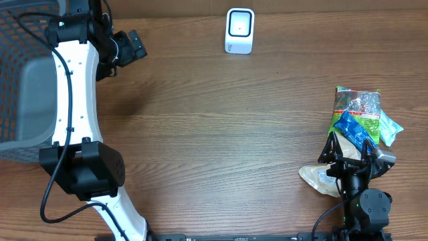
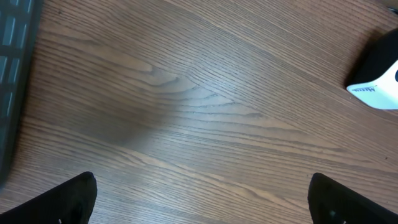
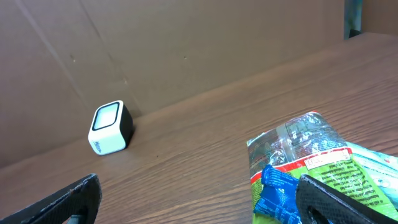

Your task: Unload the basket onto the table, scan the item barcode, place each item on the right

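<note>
Assessing the packet heap ahead of the barcode scan

Items for scanning are lying in a loose heap at the right edge of the desk (image 1: 234,134), on the side nearest the robot. The heap consists of a green snack bag (image 1: 358,102) with a clear window, a blue packet (image 1: 351,127) resting on top of it, a pale packet tucked at the bag's right side, and a pale pouch (image 1: 317,177) at the near end. All four are presenting as thin film packaging. I am judging them light, soft, crinkly and somewhat slippery, with contents likely to shift or crush under a hard squeeze. A pinch on a sealed edge or corner is looking safer than a grip across the belly. The blue packet, being uppermost, is offering the easiest edge. No barcode is showing on any visible face, so I am unable to confirm which side carries it.

The right gripper (image 1: 352,152) is hovering directly over the near end of the heap, its fingers (image 3: 336,199) standing wide and holding nothing. The left gripper (image 1: 132,47) is hanging at the far left, its fingers (image 2: 74,200) likewise spread wide and empty.

The white scanner (image 1: 239,30) is standing at the far edge of the desk, well apart from the heap, with only bare wood lying between them. A grey mesh basket (image 1: 20,40) is sitting at the far-left corner beside the left arm, off that route. The overlapping packets are posing the main risk, since lifting one may drag a neighbour along.
</note>
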